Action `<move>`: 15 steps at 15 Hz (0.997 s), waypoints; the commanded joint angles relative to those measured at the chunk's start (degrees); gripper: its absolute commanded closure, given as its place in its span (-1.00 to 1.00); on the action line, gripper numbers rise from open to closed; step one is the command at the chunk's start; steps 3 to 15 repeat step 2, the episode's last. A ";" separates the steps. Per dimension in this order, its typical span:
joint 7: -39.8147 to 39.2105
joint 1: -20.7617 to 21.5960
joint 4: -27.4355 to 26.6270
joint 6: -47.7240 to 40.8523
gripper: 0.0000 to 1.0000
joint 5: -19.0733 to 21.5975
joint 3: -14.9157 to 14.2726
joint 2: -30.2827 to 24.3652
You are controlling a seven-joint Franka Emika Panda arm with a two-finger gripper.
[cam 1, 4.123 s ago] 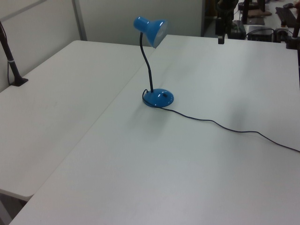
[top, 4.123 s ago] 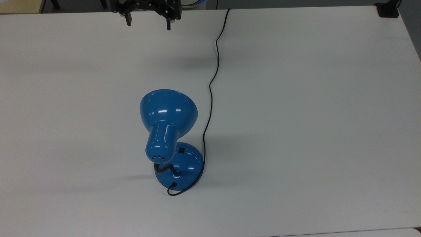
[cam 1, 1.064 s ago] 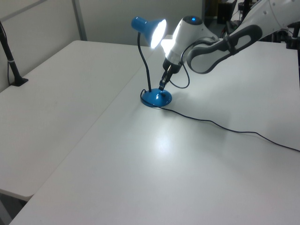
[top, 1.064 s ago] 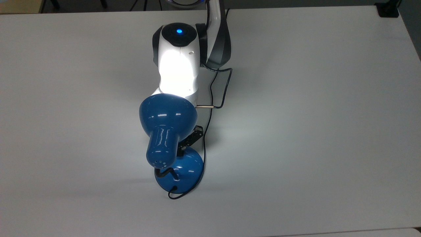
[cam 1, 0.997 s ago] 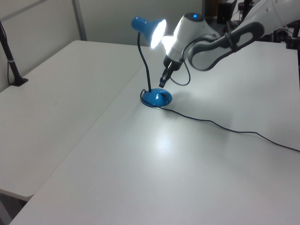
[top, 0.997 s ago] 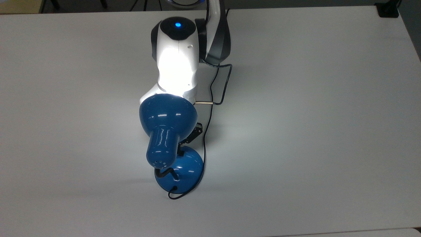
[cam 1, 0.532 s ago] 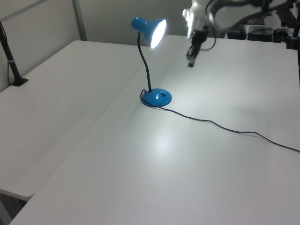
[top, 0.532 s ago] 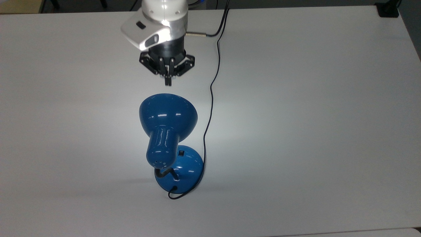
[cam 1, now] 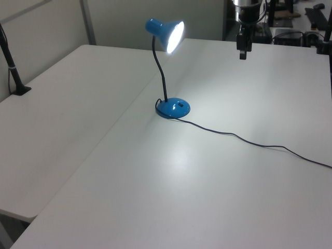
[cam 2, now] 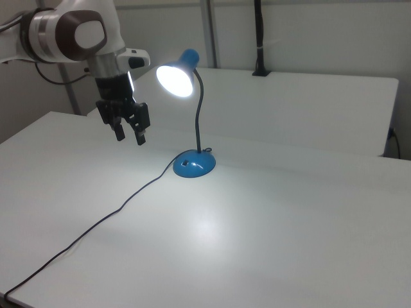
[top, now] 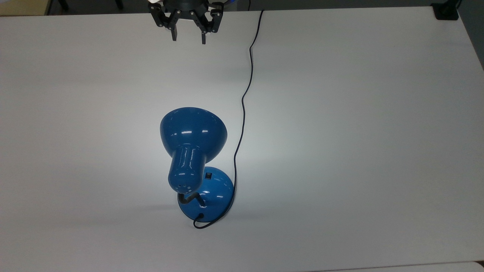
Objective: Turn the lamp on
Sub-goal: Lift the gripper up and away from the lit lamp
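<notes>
Blue lamp standing mid-table, shade toward far side, base near, small black switch on dome. Thin cord running far along right of lamp. Gripper at far edge, fingers parted, well apart from lamp.

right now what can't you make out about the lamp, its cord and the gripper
- Switch on the lamp base: too small in the top view to read its position.
- Bendy neck: in the top view the shade covers most of it.
- Cord: runs off the left view's right edge, so its plug end is cut off.
- Gripper: the arm above it is cut off by the top view's upper edge.
</notes>
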 commanded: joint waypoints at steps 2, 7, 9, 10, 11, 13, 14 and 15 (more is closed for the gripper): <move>0.07 1.19 1.94 -1.88 -1.00 0.87 -2.26 0.19; 0.07 1.19 1.94 -1.88 -1.00 0.87 -2.26 0.19; 0.07 1.19 1.94 -1.88 -1.00 0.87 -2.26 0.19; 0.07 1.19 1.94 -1.88 -1.00 0.87 -2.26 0.19; 0.07 1.19 1.94 -1.88 -1.00 0.87 -2.26 0.19; 0.07 1.19 1.94 -1.88 -1.00 0.87 -2.26 0.19; 0.07 1.19 1.94 -1.88 -1.00 0.87 -2.26 0.19; 0.07 1.19 1.94 -1.88 -1.00 0.87 -2.26 0.19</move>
